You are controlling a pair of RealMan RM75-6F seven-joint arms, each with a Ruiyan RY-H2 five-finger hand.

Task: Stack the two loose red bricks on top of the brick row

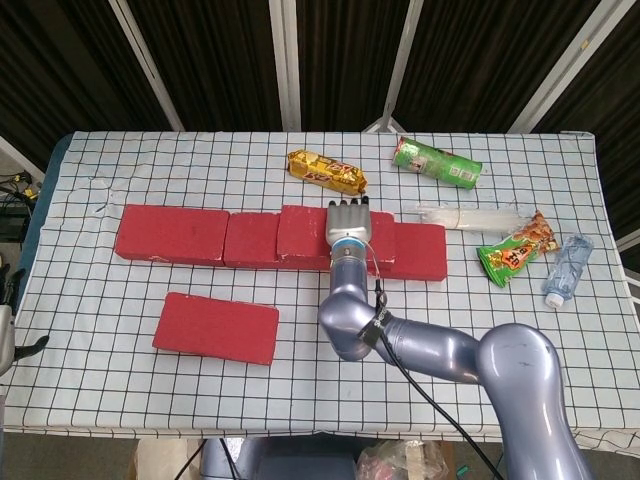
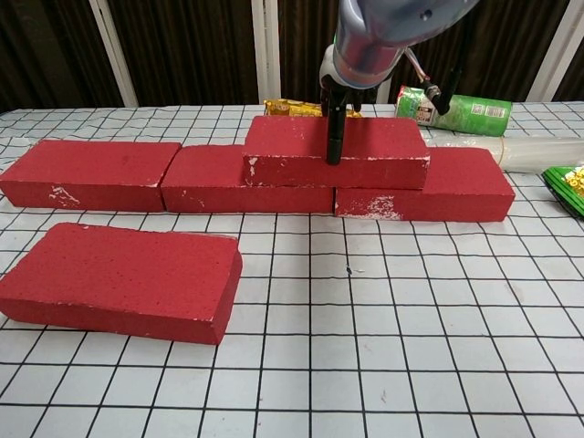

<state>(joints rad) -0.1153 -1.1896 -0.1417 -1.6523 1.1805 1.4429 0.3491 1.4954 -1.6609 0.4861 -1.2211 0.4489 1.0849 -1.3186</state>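
A row of three red bricks lies across the checkered table. On its middle-right part sits a fourth red brick. My right hand grips this top brick across its width, with fingers over the far edge and a dark finger down to the front edge. Another loose red brick lies flat in front of the row, to the left. Only a sliver of my left hand shows at the left frame edge, off the table.
Behind the row lie a golden snack pack and a green can. To the right are a clear plastic tube, a snack bag and a water bottle.
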